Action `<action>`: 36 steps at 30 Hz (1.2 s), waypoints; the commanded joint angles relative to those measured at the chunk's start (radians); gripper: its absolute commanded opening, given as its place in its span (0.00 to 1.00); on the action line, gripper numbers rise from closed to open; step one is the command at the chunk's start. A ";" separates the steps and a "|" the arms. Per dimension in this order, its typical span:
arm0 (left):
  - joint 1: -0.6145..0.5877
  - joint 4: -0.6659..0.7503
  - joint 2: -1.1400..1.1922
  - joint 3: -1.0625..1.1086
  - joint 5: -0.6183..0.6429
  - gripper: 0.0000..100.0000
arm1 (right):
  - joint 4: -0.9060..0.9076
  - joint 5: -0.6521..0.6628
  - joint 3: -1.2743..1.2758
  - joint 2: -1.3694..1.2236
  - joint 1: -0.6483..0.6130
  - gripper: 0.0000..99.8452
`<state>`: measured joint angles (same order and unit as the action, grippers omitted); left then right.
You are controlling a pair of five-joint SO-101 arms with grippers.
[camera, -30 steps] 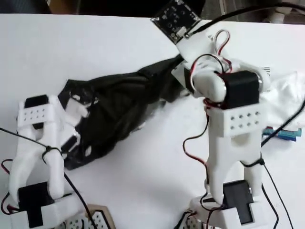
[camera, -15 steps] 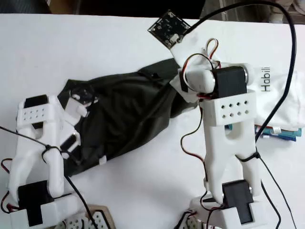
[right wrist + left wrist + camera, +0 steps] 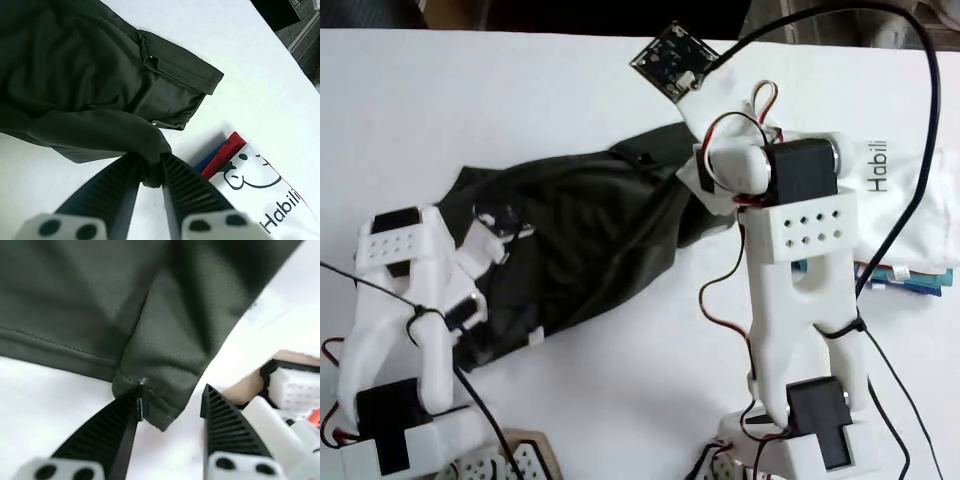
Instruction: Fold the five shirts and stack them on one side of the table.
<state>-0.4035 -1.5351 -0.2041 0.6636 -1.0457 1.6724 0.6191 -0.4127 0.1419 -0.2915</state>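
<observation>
Change: dark shirt (image 3: 580, 240) lies flatter and wider than a second ago.
Left gripper (image 3: 175, 390): drawn back slightly; jaws apart, hem corner between them, unpinched.
Right gripper (image 3: 152, 167): clamped on a shirt fold.
Dark shirt: between the arms.
Print: white shirt (image 3: 905, 215), far right, carries dark lettering.

So the worktop (image 3: 520, 90) is plain white, and a dark green shirt (image 3: 590, 230) lies rumpled diagonally across the middle of it. Over at the right edge there's a folded stack: white shirt (image 3: 905, 215) on top, a blue shirt (image 3: 925, 280) and a red shirt (image 3: 227, 152) peeking out underneath.
</observation>
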 commanded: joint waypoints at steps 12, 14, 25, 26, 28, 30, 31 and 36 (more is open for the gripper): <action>-0.011 0.098 0.002 -0.119 -0.063 0.18 | -0.018 0.002 0.052 0.013 0.008 0.02; -0.012 0.097 0.002 -0.117 -0.066 0.18 | -0.018 0.002 0.052 0.013 0.008 0.02; -0.026 -0.060 -0.009 -0.145 -0.078 0.15 | -0.054 0.002 0.057 0.012 0.008 0.02; -0.028 -0.071 -0.014 -0.150 -0.100 0.16 | -0.056 0.002 0.057 0.012 0.007 0.02; -0.029 -0.081 -0.028 -0.148 -0.130 0.17 | -0.061 0.002 0.057 0.012 0.008 0.02; -0.031 -0.086 -0.031 -0.145 -0.137 0.17 | -0.061 0.002 0.057 0.012 0.008 0.02; -0.031 -0.089 -0.031 -0.145 -0.138 0.17 | -0.061 0.002 0.057 0.012 0.008 0.02; -0.029 0.006 -0.031 -0.054 -0.138 0.17 | -0.059 0.002 0.057 0.013 0.008 0.02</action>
<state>-0.4281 -1.5781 -0.2010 0.5715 -1.1699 1.6295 0.6191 -0.3514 0.1419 -0.2915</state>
